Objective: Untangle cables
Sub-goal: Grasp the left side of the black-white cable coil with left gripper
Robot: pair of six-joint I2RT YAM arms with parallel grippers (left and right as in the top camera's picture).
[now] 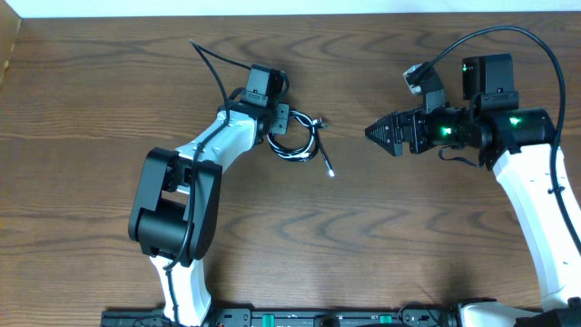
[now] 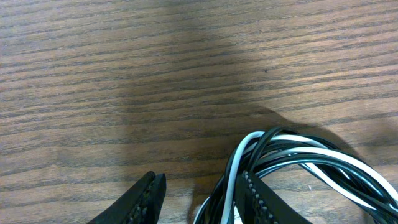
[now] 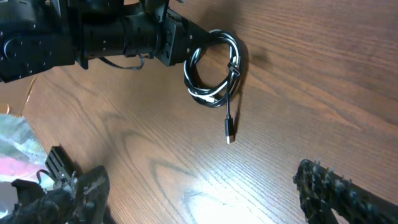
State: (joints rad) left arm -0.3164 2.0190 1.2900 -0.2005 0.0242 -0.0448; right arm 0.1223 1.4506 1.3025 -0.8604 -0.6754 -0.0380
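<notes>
The cables (image 1: 300, 138) lie coiled together on the wooden table, black and white cords in one small loop, with a black tail ending in a small plug (image 1: 329, 171). My left gripper (image 1: 281, 120) is closing at the loop's left edge; in the left wrist view (image 2: 202, 193) one finger sits inside the coil (image 2: 298, 155) and the other outside it. The right wrist view shows the coil (image 3: 214, 68) and plug (image 3: 229, 135) ahead. My right gripper (image 1: 377, 134) is open and empty, apart from the cables to its left (image 3: 199, 193).
The left arm's thick black wire (image 1: 213, 64) arcs over the table behind the left gripper. Crumpled plastic (image 3: 15, 146) shows at the left edge of the right wrist view. The table's far edge (image 1: 272, 13) runs along the top.
</notes>
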